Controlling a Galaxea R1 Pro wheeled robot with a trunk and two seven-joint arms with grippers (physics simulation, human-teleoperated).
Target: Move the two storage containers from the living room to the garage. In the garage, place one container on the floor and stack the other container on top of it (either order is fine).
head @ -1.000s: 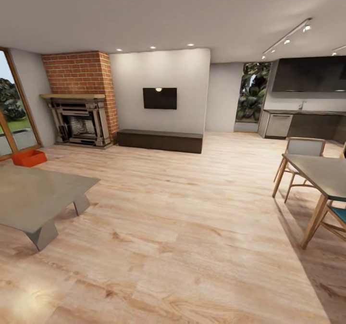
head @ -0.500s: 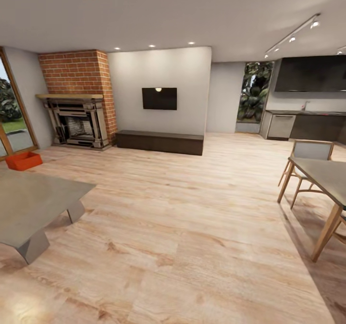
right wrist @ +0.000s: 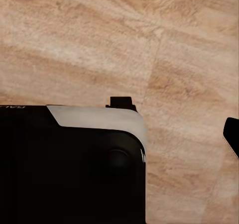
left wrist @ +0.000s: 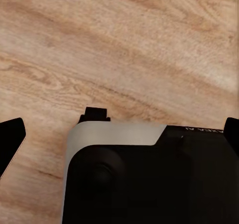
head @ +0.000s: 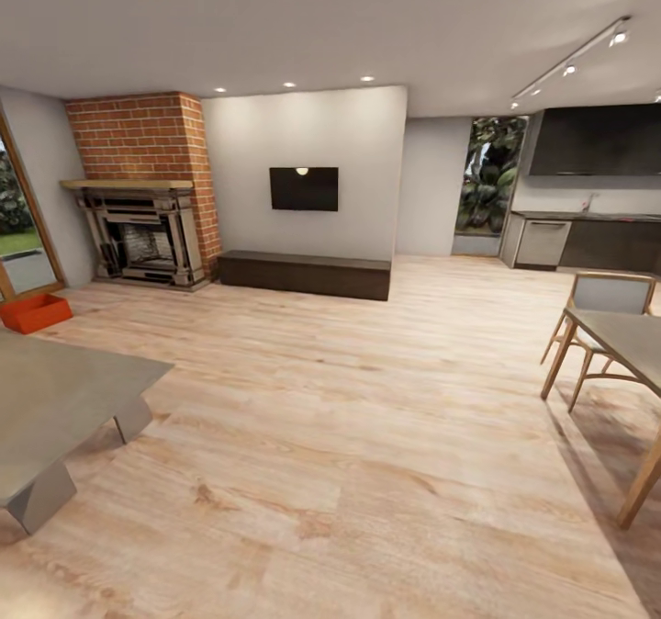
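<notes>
One red-orange storage container (head: 35,312) sits on the living room's light wood floor (head: 349,435) at the far left, near the glass door and in front of the brick fireplace (head: 147,229). It is far from me. In the left wrist view my left gripper (left wrist: 119,134) hangs open above the planks, one dark fingertip (left wrist: 10,140) at each side edge and nothing between them. The right gripper (right wrist: 119,134) shows one fingertip (right wrist: 232,133) at the picture's edge, spread wide over bare planks. Part of my own grey and black base (left wrist: 149,174) lies below both.
A low grey coffee table (head: 55,399) stands at the near left, between me and the container. A dark low bench (head: 303,274) sits under the wall TV (head: 303,187). At the right are a dining table (head: 624,339), a chair (head: 606,296) and a kitchen counter (head: 588,233).
The whole head view has shifted as I roll forward: the coffee table and container slid toward the left edge, the dining table toward the right edge. Nothing in the room itself moved.
</notes>
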